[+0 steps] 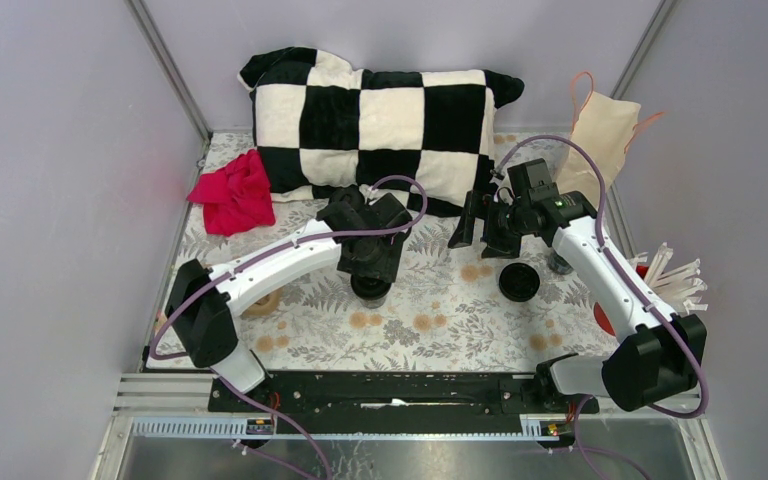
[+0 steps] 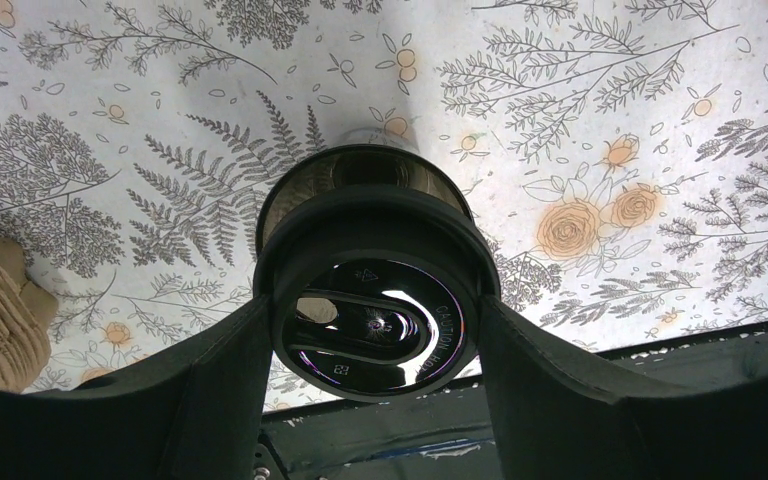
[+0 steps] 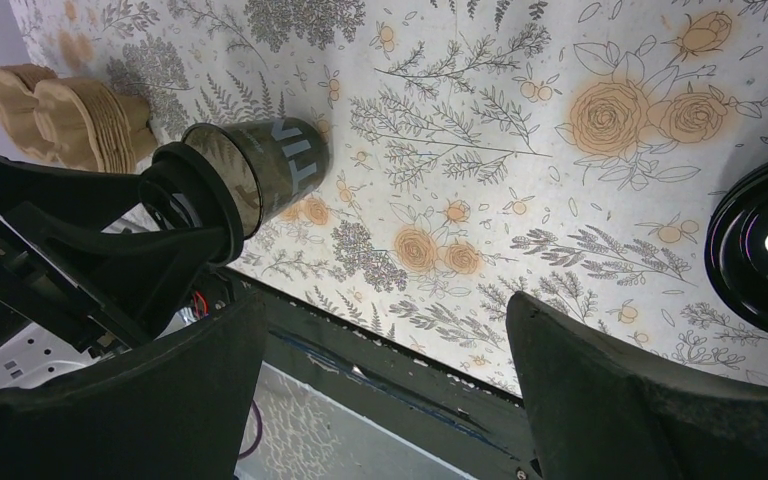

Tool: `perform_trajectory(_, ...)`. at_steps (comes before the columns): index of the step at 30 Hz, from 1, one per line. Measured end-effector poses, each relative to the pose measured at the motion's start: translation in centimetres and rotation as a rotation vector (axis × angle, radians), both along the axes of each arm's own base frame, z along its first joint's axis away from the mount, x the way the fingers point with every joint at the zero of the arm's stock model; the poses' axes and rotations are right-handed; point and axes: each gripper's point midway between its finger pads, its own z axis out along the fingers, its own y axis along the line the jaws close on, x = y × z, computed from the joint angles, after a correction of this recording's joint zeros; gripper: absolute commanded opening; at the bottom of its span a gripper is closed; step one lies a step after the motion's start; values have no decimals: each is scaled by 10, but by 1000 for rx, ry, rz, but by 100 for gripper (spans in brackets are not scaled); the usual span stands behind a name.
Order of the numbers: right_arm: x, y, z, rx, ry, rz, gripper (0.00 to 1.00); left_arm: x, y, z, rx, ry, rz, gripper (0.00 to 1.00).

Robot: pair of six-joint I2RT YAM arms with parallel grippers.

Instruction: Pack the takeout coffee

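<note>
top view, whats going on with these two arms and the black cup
The left gripper is closed on the lid of one black cup; whether the cup is off the surface is unclear. The right gripper hangs open and empty beside a loose black lid, which lies on the table. The brown pulp carrier sits off to the left, with no cup in it yet.

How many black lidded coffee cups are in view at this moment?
1. The held cup is clamped at its lid in the left gripper; the black thing on the table to its right is a loose lid. More may be hidden.
</note>
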Motion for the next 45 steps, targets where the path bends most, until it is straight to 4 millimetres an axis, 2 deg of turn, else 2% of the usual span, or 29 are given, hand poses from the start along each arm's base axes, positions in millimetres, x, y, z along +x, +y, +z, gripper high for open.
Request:
perform_trajectory(9, -2, 3, 1, 18, 5, 10, 96, 7, 2, -2, 7, -13, -2, 64)
perform_trajectory(25, 1, 5, 3, 28, -5, 7, 96, 7, 2, -16, 31, 5, -8, 66)
perform_trajectory(35, 2, 5, 3, 30, -10, 7, 96, 7, 2, -18, 36, 10, -12, 80)
perform_trajectory(38, 2, 5, 2, 29, -7, 7, 96, 7, 2, -18, 36, 11, -16, 81)
perform_trajectory(41, 2, 5, 2, 29, -7, 8, 96, 7, 2, -18, 35, 12, -18, 89)
perform_trajectory(45, 0, 8, 3, 45, -2, 19, 97, 7, 0, -13, 31, 13, -22, 96)
